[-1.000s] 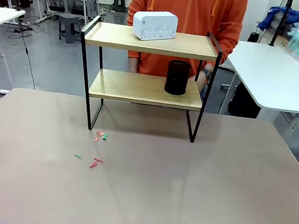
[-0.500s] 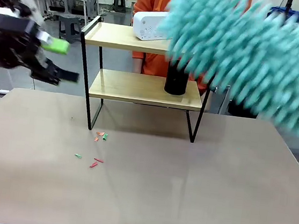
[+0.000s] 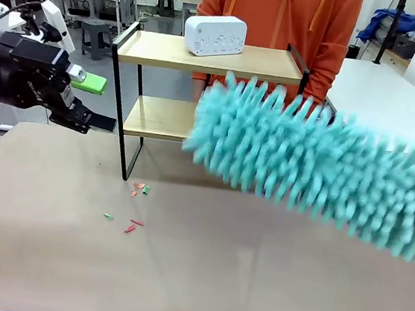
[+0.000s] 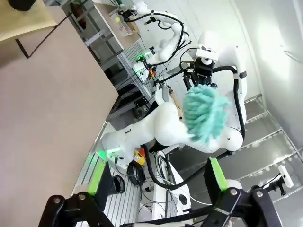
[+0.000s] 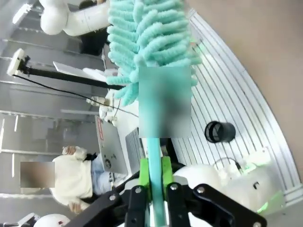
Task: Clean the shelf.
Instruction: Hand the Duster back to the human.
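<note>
The shelf [image 3: 167, 52] stands at the table's far side, two wooden boards in a black frame. A white box-shaped device [image 3: 214, 35] sits on its top board. A big fluffy teal duster [image 3: 318, 168] crosses the front view from the right and hides most of the lower board. My right gripper [image 5: 154, 174] is shut on the duster's teal handle [image 5: 154, 156], with the duster head [image 5: 149, 38] beyond it. My left gripper [image 3: 97, 103] hovers open, left of the shelf, nothing between its green pads [image 4: 97, 177]. A shelf corner [image 4: 28, 21] shows at top left of the left wrist view.
Small red and green scraps [image 3: 134, 207] lie on the table in front of the shelf's left legs. A person in an orange hoodie [image 3: 283, 21] stands right behind the shelf. A white side table [image 3: 379, 92] is at the right.
The duster has swung in from the right and dropped lower, now in front of the shelf's lower board. My left arm came in from the left and edged toward the shelf.
</note>
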Controlling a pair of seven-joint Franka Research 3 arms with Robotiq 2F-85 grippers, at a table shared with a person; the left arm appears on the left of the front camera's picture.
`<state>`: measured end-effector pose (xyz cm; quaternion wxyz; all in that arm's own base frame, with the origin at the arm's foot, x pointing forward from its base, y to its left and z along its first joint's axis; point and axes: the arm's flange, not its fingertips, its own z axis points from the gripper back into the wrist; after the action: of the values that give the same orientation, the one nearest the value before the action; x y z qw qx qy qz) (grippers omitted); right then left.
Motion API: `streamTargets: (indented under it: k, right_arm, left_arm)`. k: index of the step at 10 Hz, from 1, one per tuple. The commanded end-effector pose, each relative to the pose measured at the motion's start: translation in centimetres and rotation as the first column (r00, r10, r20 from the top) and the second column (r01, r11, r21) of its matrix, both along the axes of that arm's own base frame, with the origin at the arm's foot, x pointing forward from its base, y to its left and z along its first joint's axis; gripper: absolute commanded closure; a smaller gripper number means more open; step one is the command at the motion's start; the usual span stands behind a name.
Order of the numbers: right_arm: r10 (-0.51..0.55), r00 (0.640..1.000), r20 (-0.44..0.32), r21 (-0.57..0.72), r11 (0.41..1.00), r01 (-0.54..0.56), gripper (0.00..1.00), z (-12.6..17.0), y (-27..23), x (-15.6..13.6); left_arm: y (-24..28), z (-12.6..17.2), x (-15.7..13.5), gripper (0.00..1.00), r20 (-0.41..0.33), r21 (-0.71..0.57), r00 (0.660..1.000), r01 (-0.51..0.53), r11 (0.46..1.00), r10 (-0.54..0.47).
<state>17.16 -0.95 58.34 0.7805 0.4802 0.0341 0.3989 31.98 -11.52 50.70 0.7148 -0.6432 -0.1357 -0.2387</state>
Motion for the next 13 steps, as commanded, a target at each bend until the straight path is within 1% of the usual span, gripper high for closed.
streamTargets:
  k: [1, 3, 4, 6, 7, 8, 9, 10, 11, 12, 13]
  right_arm:
    - [0.16, 0.984, -0.076, -0.121, 0.978, -0.169, 0.87, 0.4, 2.6, 3.0]
    - [0.229, 0.967, -0.111, -0.189, 0.95, -0.247, 0.87, 0.7, 5.3, 4.9]
    - [0.268, 0.954, -0.136, -0.196, 0.936, -0.291, 0.87, 0.4, 6.7, 5.8]
    - [0.296, 0.94, -0.171, -0.209, 0.921, -0.328, 0.87, -0.5, 9.1, 8.4]
    - [0.299, 0.937, -0.179, -0.184, 0.926, -0.33, 0.87, -0.6, 9.9, 9.8]
    - [0.283, 0.944, -0.172, -0.168, 0.935, -0.311, 0.87, -0.6, 10.2, 10.9]
    - [0.269, 0.946, -0.181, -0.16, 0.941, -0.298, 0.87, -0.8, 10.3, 11.4]
    - [0.257, 0.947, -0.194, -0.147, 0.947, -0.287, 0.87, -1.1, 10.4, 11.9]
    - [0.242, 0.95, -0.2, -0.134, 0.953, -0.271, 0.87, -1.4, 10.4, 12.2]
    - [0.227, 0.952, -0.208, -0.133, 0.957, -0.257, 0.87, -1.7, 10.4, 12.3]
    - [0.224, 0.951, -0.213, -0.126, 0.959, -0.254, 0.87, -1.9, 10.3, 12.3]
  left_arm:
    - [-2.7, 0.1, 0.1, 0.0, 0.023, -0.011, 0.995, 0.095, 0.995, -0.095]
    - [-6.6, 0.9, 1.5, 0.0, 0.018, 0.03, 0.977, 0.213, 0.977, -0.213]
    - [-8.4, 0.9, 1.9, 0.0, 0.011, 0.045, 0.964, 0.266, 0.963, -0.267]
    - [-12.4, -0.4, 2.0, 0.0, -0.043, 0.074, 0.916, 0.402, 0.913, -0.4]
    - [-14.3, -1.3, 1.7, 0.0, -0.074, 0.082, 0.88, 0.474, 0.877, -0.469]
    - [-15.3, -1.8, 1.2, 0.0, -0.09, 0.084, 0.844, 0.536, 0.84, -0.529]
    - [-15.8, -1.9, 0.8, 0.0, -0.098, 0.072, 0.818, 0.574, 0.816, -0.567]
    - [-16.3, -2.3, 0.2, 0.0, -0.096, 0.09, 0.792, 0.61, 0.787, -0.603]
    - [-16.7, -2.4, -0.2, 0.0, -0.089, 0.117, 0.79, 0.614, 0.781, -0.607]
    - [-16.8, -2.3, -0.5, 0.0, -0.087, 0.106, 0.779, 0.626, 0.772, -0.62]
    - [-16.8, -2.3, -0.7, 0.0, -0.079, 0.117, 0.778, 0.629, 0.769, -0.624]
